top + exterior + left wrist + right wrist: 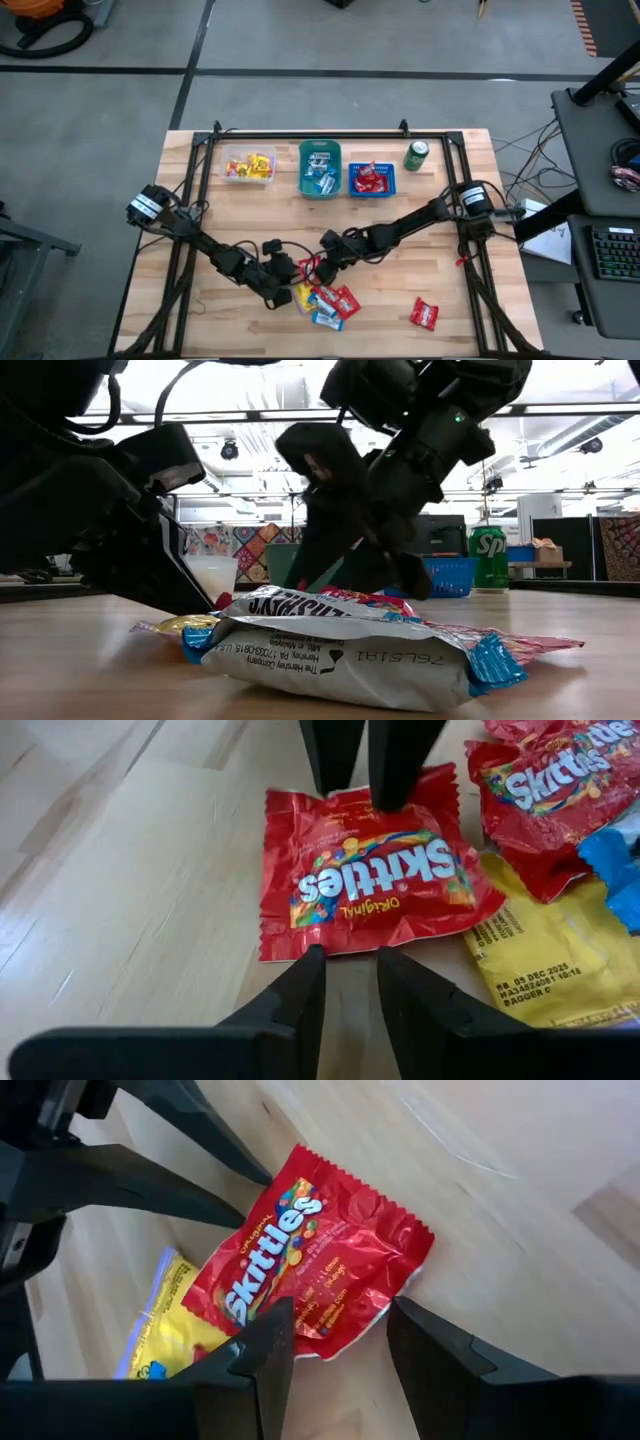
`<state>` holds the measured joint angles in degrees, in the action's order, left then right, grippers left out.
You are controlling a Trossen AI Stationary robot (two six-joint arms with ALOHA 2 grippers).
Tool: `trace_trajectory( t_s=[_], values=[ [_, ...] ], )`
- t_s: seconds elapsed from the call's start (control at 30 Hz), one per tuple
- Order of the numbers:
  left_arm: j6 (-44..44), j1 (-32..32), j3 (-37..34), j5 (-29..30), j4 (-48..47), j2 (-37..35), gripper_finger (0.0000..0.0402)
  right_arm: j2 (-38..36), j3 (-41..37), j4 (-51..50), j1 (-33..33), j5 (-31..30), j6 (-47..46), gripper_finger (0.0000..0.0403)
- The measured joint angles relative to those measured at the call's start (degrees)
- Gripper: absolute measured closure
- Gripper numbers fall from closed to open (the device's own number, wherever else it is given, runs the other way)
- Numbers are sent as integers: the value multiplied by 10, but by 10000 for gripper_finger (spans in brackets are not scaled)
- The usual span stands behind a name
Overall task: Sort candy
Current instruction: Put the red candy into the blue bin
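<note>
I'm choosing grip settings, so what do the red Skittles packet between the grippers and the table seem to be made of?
The red Skittles packet looks like thin glossy plastic film: it wrinkles, shines and has crimped edges. The table looks like pale wood with a smooth, lightly sheened finish: plank seams and grain show.

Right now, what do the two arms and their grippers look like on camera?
Both arms are dark, slim and jointed, with loose black cables along their links. Each base carries a black-and-white label. The left gripper and right gripper each have two matte black, flat, tapering fingers. A small green light glows on one arm in the low view.
</note>
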<state>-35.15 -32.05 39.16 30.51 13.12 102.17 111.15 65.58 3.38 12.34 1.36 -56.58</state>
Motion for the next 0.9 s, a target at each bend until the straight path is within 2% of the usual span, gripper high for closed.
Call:
trace_trajectory(
  t_s=[0.27, 0.53, 0.7, 0.9],
  values=[
    [-5, 0, -12, 0, 22, 0, 324, 11, 5, 7, -3, 2, 11, 250],
    [-11, 0, -27, 1, 54, 0, 324, 14, 5, 61, -5, 2, 48, 261],
    [-13, 0, -29, 3, 54, 0, 324, 14, 5, 65, -10, 2, 67, 301],
    [-13, 0, -29, 4, 54, 0, 324, 14, 5, 66, -13, 1, 92, 383]
  ],
)
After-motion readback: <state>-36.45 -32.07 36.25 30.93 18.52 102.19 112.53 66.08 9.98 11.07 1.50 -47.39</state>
